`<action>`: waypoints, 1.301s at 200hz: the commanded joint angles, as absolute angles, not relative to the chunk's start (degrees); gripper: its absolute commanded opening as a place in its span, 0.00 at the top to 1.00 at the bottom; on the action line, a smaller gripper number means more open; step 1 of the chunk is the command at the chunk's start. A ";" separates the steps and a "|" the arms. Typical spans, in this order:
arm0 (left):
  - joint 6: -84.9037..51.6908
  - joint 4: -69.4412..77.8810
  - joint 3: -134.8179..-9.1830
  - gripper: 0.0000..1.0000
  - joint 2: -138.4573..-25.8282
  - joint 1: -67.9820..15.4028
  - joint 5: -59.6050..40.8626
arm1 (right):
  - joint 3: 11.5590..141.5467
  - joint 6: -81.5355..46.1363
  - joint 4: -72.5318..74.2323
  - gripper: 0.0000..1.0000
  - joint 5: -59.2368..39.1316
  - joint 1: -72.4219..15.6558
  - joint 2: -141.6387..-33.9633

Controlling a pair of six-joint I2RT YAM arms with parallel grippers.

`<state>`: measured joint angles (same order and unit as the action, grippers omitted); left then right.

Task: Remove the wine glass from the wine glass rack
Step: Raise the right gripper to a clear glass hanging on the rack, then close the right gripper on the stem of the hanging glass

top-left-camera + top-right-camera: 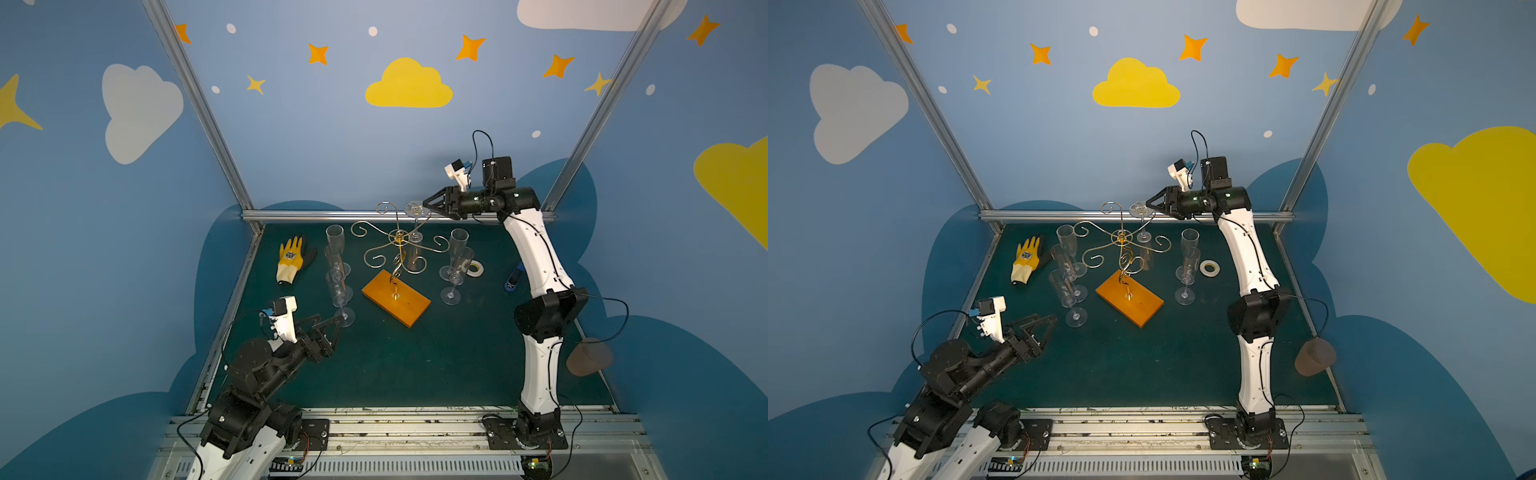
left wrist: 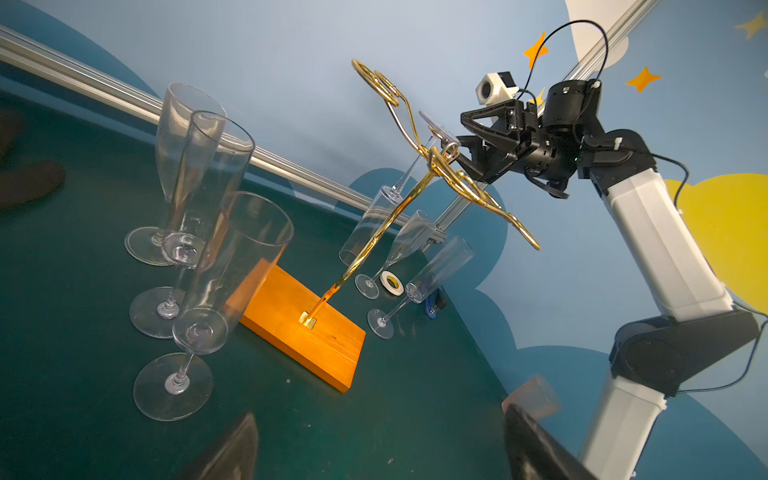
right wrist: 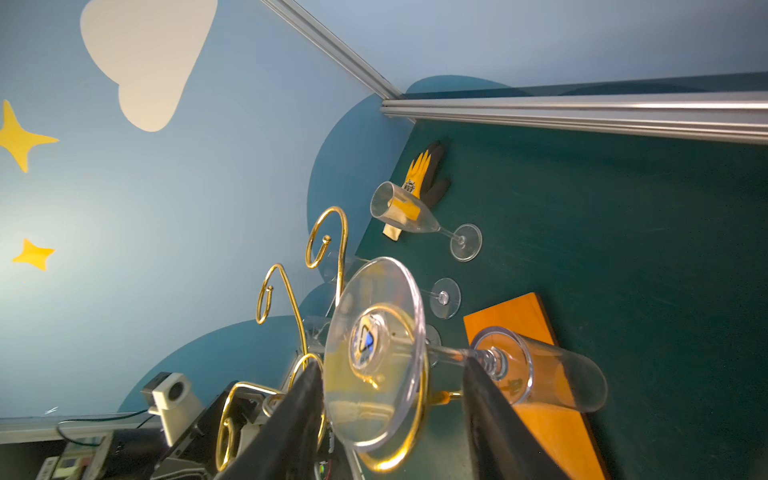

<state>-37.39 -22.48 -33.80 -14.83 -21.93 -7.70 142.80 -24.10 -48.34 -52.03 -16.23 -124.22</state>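
The wine glass [image 3: 536, 374], a clear, empty flute, is hung upside down by its round foot in a far spiral arm of the wine glass rack [image 1: 400, 238]. The rack is made of thin gold wire with curled arms and a twisted stem, set in a flat rectangular orange wooden base [image 1: 395, 301] on the dark green bench [image 1: 415, 365].

The jaws of the right gripper [image 3: 390, 365] are placed either side of the hanging foot, one above and one on the stem side. A gap is seen on the stem side, so nothing is clamped. The jaws of the left gripper [image 1: 332, 318] are spread wide and empty, just beside the foot of the nearest flute [image 1: 340, 291].

Three clear flutes are stood upright left of the rack and two flutes [image 1: 455, 266] right of it, all empty. A yellow and black glove [image 1: 291, 259], a white tape roll [image 1: 473, 269] and a brownish translucent cup [image 1: 588, 357] are also seen; the cup's contents cannot be told.
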 commanded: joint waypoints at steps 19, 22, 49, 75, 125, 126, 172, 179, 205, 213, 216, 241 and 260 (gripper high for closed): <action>-39.00 -23.13 -33.00 0.09 -12.92 -22.16 -8.61 | 144.62 -29.97 -41.62 0.47 -56.65 -15.94 -125.64; -39.04 -23.24 -32.96 0.09 -12.89 -22.14 -8.69 | 144.60 -30.20 -41.38 0.47 -56.68 -15.92 -125.79; -39.68 -23.48 -32.54 0.09 -12.35 -22.09 -9.11 | 144.65 -32.28 -39.41 0.49 -57.63 -16.05 -127.21; -39.90 -23.55 -32.43 0.08 -12.04 -22.08 -9.26 | 145.07 -34.39 -37.42 0.55 -58.63 -16.18 -129.10; -39.90 -24.54 -32.34 0.08 -11.36 -22.13 -9.23 | 146.87 -36.06 -35.71 0.61 -59.72 -16.79 -131.05; -39.90 -24.57 -32.39 0.08 -11.35 -22.10 -9.19 | 146.87 -36.09 -35.65 0.62 -59.74 -16.79 -131.09; -39.47 -26.32 -32.61 0.07 -9.76 -22.08 -8.18 | 146.87 -36.12 -35.38 0.68 -59.59 -16.52 -131.30; -39.41 -26.46 -32.69 0.07 -9.59 -22.07 -8.09 | 146.87 -36.12 -35.41 0.69 -59.59 -16.55 -131.35; -39.50 -26.98 -32.69 0.07 -9.12 -22.07 -7.85 | 146.87 -36.12 -35.51 0.74 -59.67 -16.68 -131.36; -39.51 -26.98 -32.61 0.08 -8.88 -22.10 -7.67 | 146.87 -36.12 -35.51 0.75 -59.75 -16.67 -131.36; -39.48 -26.93 -32.61 0.08 -8.88 -22.08 -7.58 | 146.88 -36.15 -35.58 0.75 -59.76 -16.63 -131.34; -39.04 -27.03 -32.64 0.07 -8.31 -22.08 -7.12 | 146.91 -35.67 -35.86 0.80 -59.87 -16.66 -131.14; -39.05 -27.14 -32.61 0.07 -8.31 -22.08 -7.21 | 146.87 -35.44 -35.89 0.87 -59.77 -16.68 -131.04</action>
